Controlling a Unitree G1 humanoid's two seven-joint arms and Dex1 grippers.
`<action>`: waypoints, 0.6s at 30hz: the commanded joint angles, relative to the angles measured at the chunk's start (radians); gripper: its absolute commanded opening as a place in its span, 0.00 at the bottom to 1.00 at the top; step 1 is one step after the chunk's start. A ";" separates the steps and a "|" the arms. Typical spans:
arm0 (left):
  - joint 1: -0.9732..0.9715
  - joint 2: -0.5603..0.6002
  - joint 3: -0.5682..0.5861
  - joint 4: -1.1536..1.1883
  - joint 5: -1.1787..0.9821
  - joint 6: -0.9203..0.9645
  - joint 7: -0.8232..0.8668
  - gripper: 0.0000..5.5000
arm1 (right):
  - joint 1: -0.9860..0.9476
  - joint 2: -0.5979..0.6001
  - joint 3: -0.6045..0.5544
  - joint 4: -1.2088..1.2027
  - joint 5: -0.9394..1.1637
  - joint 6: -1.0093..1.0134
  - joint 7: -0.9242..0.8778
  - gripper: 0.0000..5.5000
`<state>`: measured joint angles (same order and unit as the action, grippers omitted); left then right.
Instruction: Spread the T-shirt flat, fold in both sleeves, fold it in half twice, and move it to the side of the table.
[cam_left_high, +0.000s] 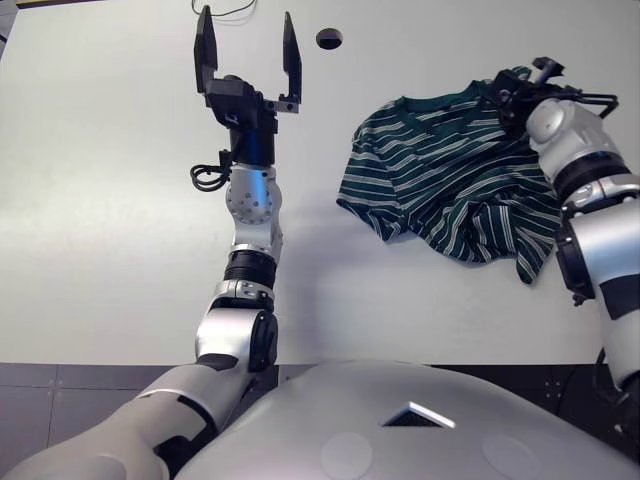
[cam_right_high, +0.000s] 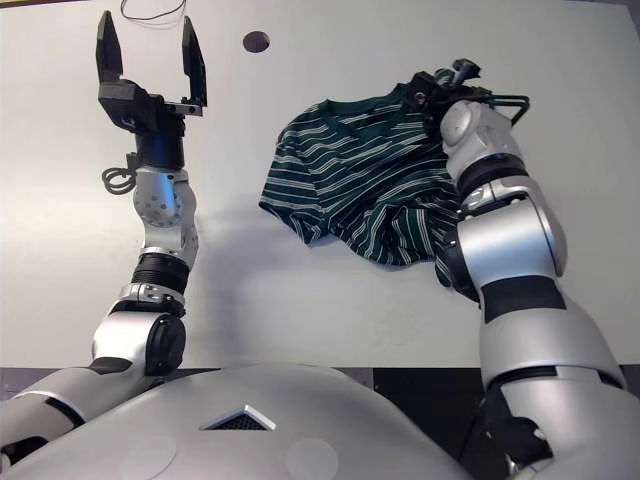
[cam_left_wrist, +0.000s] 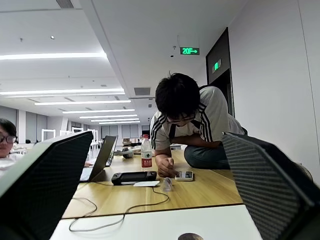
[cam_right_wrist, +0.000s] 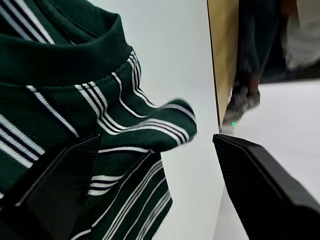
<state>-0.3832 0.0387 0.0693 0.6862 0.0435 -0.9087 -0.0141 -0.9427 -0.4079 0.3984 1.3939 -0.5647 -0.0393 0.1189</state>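
Head stereo pair down over same table (cam_left_high: 100, 200); wrist cams low, fwd.

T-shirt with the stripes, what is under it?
The T-shirt lies crumpled on the white table, so the table is under it. Its bunched folds cover that patch, so anything small beneath them cannot be seen.

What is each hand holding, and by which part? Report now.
Nothing is held. The left hand is open and empty. The right hand is open at the far edge of the T-shirt, with a fold between its fingers, not clamped.
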 joint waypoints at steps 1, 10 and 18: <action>0.041 0.048 -0.013 -0.046 0.053 0.021 0.002 0.87 | 0.041 -0.024 -0.064 0.001 0.037 0.027 -0.028 0.76; -0.064 0.274 -0.315 0.080 0.612 0.249 0.067 0.87 | 0.009 0.080 -0.436 -0.251 0.418 -0.501 -0.159 0.76; -0.218 0.229 -0.490 0.126 0.650 0.236 -0.074 0.87 | 0.403 0.011 -0.513 -1.141 0.497 -0.393 -0.079 0.76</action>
<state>-0.5302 0.2770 -0.3785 0.8036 0.6743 -0.6721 -0.0383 -0.6017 -0.3654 -0.0962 0.4385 -0.0816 -0.5035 0.0142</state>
